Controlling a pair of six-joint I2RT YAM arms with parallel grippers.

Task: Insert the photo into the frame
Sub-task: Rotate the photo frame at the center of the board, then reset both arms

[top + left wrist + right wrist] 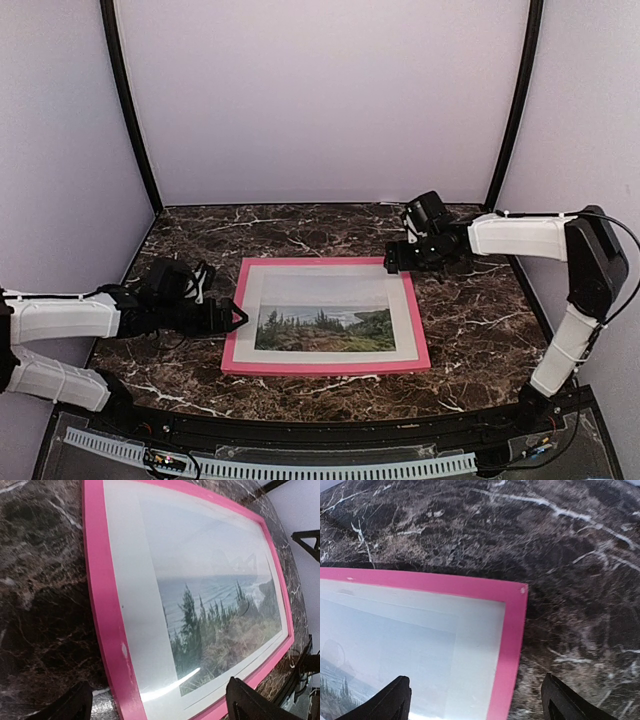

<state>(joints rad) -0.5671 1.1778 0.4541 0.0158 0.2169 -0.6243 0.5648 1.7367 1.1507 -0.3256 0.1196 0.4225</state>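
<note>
The pink-red frame (pixel 326 363) lies flat, face up, in the middle of the marble table. The photo (pixel 326 322) of conifers, grass and pale water shows inside it, within a white mat (pixel 252 300). My left gripper (pixel 235 318) is open at the frame's left edge, its fingers astride that edge in the left wrist view, where frame (pixel 102 595) and photo (pixel 220 620) show. My right gripper (pixel 392 262) is open at the frame's far right corner (pixel 515 620); its fingertips (pixel 395 697) straddle that corner. Neither holds anything.
The dark marble table (pixel 480 330) runs to black corner posts (pixel 130 110) and pale walls at the back. A black rail and white cable strip (pixel 300 465) cross the near edge.
</note>
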